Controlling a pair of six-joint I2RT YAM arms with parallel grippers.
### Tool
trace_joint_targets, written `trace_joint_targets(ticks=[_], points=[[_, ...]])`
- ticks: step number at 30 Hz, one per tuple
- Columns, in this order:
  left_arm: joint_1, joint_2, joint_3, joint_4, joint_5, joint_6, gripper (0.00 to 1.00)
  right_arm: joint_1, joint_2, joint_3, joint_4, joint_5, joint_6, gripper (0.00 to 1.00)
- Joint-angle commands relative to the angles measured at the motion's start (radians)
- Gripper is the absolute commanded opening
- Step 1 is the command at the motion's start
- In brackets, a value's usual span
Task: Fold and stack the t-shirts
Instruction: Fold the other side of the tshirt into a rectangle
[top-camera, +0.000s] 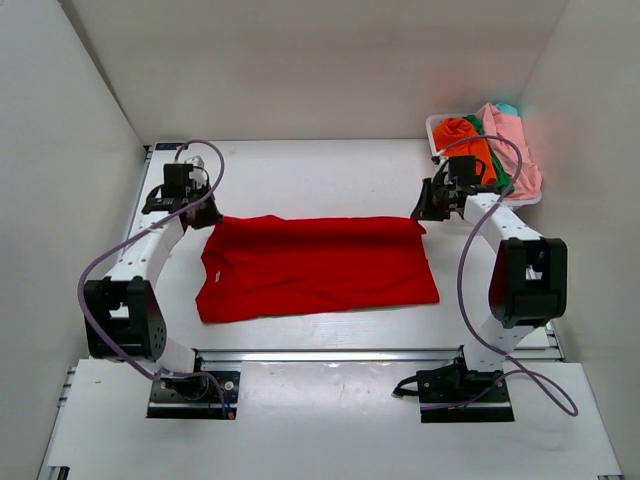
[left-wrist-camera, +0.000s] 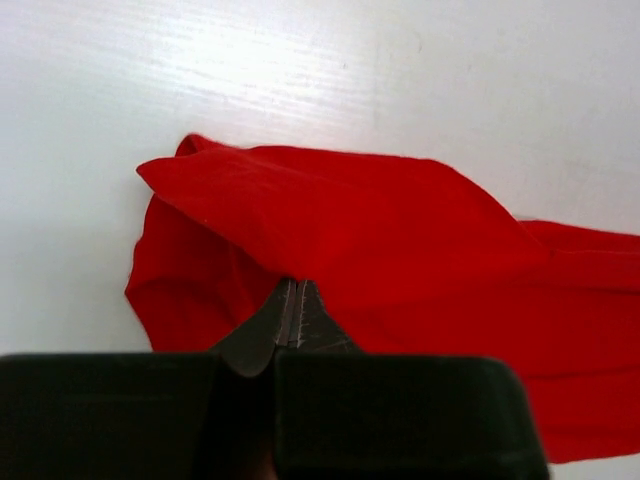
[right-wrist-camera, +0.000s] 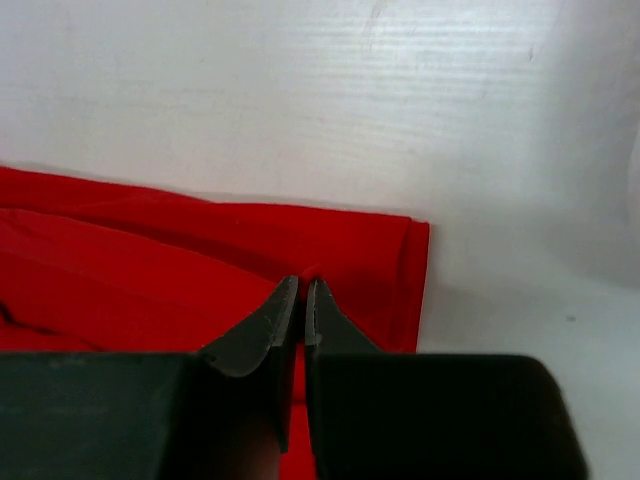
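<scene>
My left gripper (left-wrist-camera: 297, 292) and right gripper (right-wrist-camera: 303, 287) each pinch a far corner of the red t-shirt (top-camera: 315, 265), which lies stretched lengthwise between them.

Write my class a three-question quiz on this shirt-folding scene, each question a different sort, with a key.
1. True or false: the red t-shirt lies inside the white basket.
2. Which gripper pinches the shirt's far corner nearest the basket? A: left gripper. B: right gripper.
3. Fill in: both grippers are ____ on the red cloth.
Key: 1 false, it lies spread on the table; 2 B; 3 shut.
</scene>
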Motion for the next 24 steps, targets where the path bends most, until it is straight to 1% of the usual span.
trace_joint_targets(ticks=[1,4,6,13,22,24], points=[[0.008,-0.093,-0.054,-0.02,-0.024,0.034,0.0,0.006,-0.099,-0.062,0.059,-0.018,-0.018,0.0],[-0.009,-0.143,-0.115,-0.031,-0.027,0.04,0.0,0.009,-0.171,-0.154,0.08,-0.026,-0.019,0.0],[-0.024,-0.18,-0.185,-0.025,-0.024,0.039,0.0,0.003,-0.221,-0.226,0.1,-0.024,-0.016,0.0],[-0.074,-0.266,-0.316,-0.019,-0.007,0.028,0.0,0.006,-0.277,-0.35,0.129,-0.027,-0.015,0.0],[-0.078,-0.346,-0.378,-0.036,-0.018,0.03,0.0,-0.003,-0.265,-0.381,0.172,-0.015,-0.039,0.0],[-0.075,-0.352,-0.379,-0.039,-0.013,0.031,0.0,-0.014,-0.251,-0.375,0.186,-0.038,-0.047,0.0]])
